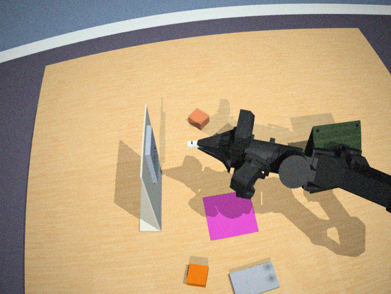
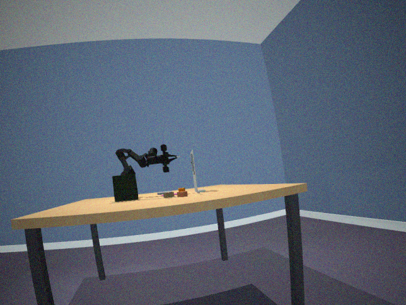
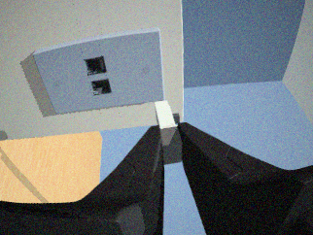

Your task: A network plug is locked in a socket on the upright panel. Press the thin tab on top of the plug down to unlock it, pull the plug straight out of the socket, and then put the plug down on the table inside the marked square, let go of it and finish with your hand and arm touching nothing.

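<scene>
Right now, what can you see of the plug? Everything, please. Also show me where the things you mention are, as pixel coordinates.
The plug (image 1: 192,145) (image 3: 165,115) is a small, pale white, blocky piece, plastic by its look, with a small dark mark on it in the top view. It is out of the socket, held off the table near its rear between the fingertips of the gripper (image 1: 198,143) (image 2: 177,156) (image 3: 170,127), its free end toward the upright panel. I can't make out the tab.
</scene>
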Controlling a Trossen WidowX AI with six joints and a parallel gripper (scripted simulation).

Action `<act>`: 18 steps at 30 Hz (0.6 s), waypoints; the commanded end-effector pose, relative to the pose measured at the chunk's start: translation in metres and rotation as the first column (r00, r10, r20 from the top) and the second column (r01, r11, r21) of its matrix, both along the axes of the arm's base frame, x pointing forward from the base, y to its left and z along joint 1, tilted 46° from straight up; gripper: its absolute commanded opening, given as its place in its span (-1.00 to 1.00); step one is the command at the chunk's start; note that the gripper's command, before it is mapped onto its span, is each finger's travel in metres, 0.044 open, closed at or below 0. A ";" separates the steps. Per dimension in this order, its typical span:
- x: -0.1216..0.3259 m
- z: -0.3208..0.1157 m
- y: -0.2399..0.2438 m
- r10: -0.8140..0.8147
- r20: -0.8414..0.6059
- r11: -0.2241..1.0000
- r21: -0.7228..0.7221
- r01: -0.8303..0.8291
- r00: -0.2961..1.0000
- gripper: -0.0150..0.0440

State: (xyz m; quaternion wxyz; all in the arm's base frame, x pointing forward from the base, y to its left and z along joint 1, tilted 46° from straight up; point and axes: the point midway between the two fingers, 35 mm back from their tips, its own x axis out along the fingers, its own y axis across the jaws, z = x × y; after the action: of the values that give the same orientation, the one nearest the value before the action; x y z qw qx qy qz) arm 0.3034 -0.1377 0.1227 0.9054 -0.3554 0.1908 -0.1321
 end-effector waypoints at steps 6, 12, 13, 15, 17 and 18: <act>-0.001 -0.011 0.007 0.107 -0.082 0.994 -0.008 -0.108 0.991 -0.49; 0.001 -0.034 0.030 0.283 -0.194 0.958 0.010 -0.286 0.939 -0.49; 0.001 -0.037 0.033 0.312 -0.208 0.949 0.016 -0.315 0.927 -0.49; 0.000 -0.044 0.041 0.369 -0.235 0.928 0.030 -0.373 0.899 -0.49; -0.001 -0.050 0.049 0.425 -0.256 0.903 0.046 -0.428 0.868 -0.49; -0.001 -0.053 0.053 0.452 -0.264 0.889 0.055 -0.455 0.852 -0.49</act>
State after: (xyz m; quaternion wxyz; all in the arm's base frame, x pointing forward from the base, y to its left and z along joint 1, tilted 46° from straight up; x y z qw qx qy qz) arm 0.3028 -0.0975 0.0784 0.8829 -0.4036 0.2268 0.0782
